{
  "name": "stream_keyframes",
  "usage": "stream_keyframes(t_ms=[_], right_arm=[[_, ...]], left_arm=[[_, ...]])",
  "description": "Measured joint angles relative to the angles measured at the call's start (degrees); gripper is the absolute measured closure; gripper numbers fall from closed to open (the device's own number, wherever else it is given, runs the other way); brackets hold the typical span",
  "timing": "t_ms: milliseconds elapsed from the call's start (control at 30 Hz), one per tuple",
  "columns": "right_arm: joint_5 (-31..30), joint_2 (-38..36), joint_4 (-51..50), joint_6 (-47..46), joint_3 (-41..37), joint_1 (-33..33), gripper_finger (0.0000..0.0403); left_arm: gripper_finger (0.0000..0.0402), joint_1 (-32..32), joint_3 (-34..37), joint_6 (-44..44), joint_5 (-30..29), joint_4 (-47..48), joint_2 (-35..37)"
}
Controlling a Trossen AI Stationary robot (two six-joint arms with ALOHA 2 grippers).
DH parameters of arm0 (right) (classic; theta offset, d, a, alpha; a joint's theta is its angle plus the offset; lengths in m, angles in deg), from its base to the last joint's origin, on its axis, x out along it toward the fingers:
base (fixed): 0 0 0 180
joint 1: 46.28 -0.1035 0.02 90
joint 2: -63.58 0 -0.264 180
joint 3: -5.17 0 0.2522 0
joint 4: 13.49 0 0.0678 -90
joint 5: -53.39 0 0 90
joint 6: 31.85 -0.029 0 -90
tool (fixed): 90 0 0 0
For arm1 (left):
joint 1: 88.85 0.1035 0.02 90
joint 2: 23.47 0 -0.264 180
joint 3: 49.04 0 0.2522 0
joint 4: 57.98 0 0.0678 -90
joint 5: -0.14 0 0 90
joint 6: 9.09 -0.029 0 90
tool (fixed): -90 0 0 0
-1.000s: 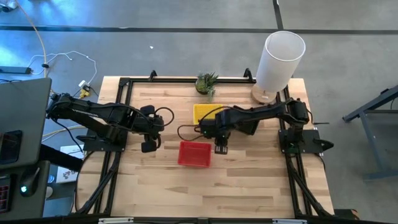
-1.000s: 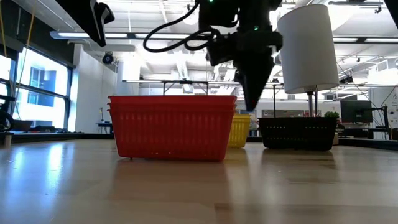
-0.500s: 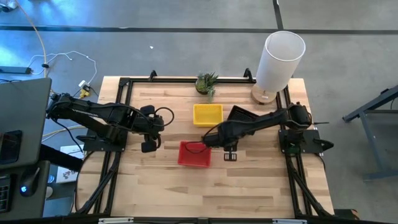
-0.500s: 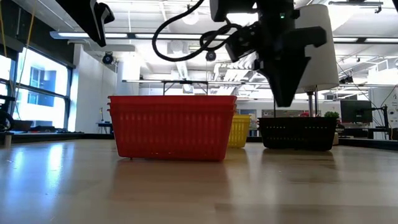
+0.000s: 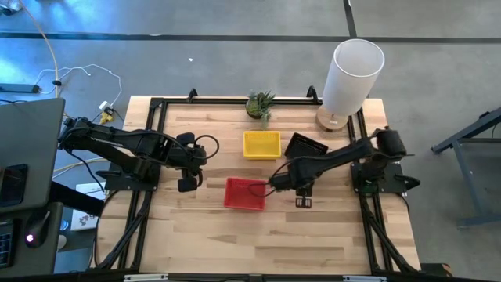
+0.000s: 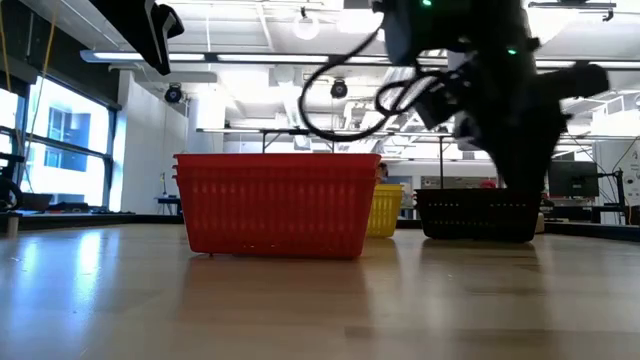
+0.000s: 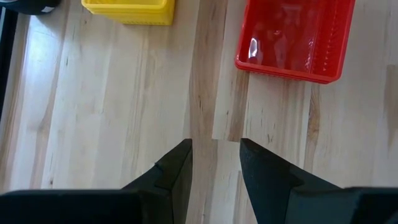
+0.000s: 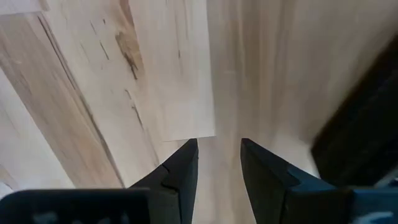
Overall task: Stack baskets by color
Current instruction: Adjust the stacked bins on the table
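Observation:
A red basket [image 5: 245, 193] stands on the table's middle; the low view shows its stacked rims [image 6: 277, 162]. Farther back stand a yellow basket [image 5: 261, 145] and, to its right, a black basket [image 5: 305, 146]. My right gripper [image 5: 303, 202] hangs open over bare wood, right of the red basket and nearer than the black one, whose dark edge [image 8: 360, 124] shows in its wrist view. My left gripper [image 5: 187, 182] waits open above the table, left of the red basket [image 7: 292, 37], with nothing between its fingers.
A tall white cylinder [image 5: 352, 74] stands at the back right corner. A small green plant [image 5: 260, 104] stands at the far edge. A black frame [image 5: 156, 106] rims the table. Bare wood [image 5: 266, 243] stretches along the near side.
My right gripper has swung from over the gap between the yellow and red baskets toward the table's right edge and a little toward the near edge, sinking slightly. The baskets have stayed where they were.

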Motion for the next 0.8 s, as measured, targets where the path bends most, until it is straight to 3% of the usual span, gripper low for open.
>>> stream_keyframes(t_ms=[633,800], right_arm=[[-3.6,-25.4,23.7,-11.9,-30.7,2.9,0.0295],[-3.5,-29.6,25.8,-13.9,-35.0,5.3,0.0295]], left_arm=[[0.0280,0.0,0.0,0.0,0.0,-0.5,0.0],[0.0280,0.0,0.0,-0.1,0.0,-1.8,0.0]])
